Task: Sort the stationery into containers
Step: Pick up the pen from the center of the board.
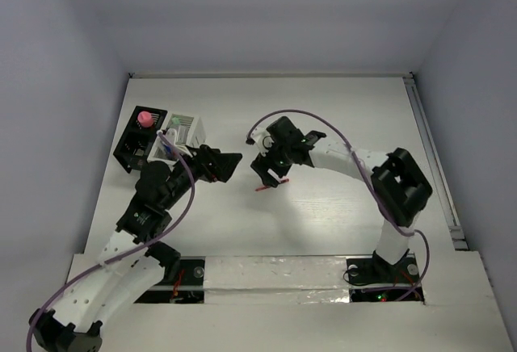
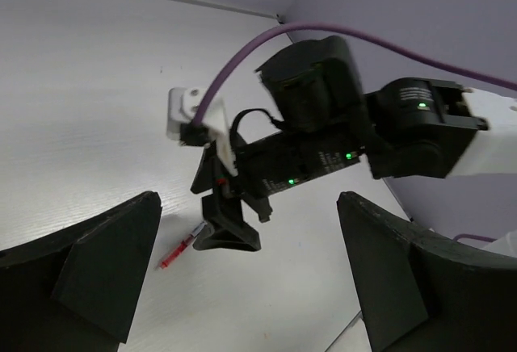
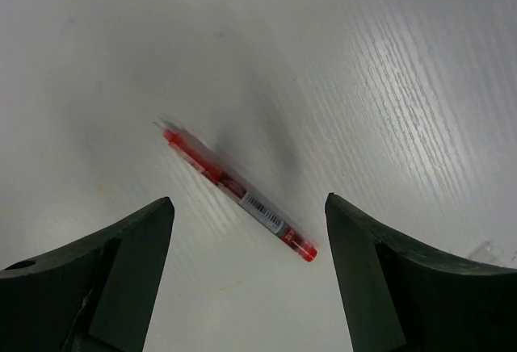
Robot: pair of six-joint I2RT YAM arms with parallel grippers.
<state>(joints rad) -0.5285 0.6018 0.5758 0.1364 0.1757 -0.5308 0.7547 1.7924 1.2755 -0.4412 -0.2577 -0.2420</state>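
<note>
Red pen point(image 3: 240, 194) flat on table point(image 3: 388, 85); right claw point(image 3: 249, 203) spread above it.

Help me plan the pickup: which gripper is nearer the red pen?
Right. The right gripper hangs directly above the red pen; the left gripper sits farther off, to its left.

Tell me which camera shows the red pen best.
Right wrist view: the thin red plastic pen with a white label lies whole and sharp on the white wood-grain table. Top external shows only a small red sliver below the right tool; left wrist shows just one end beside that tool.
</note>
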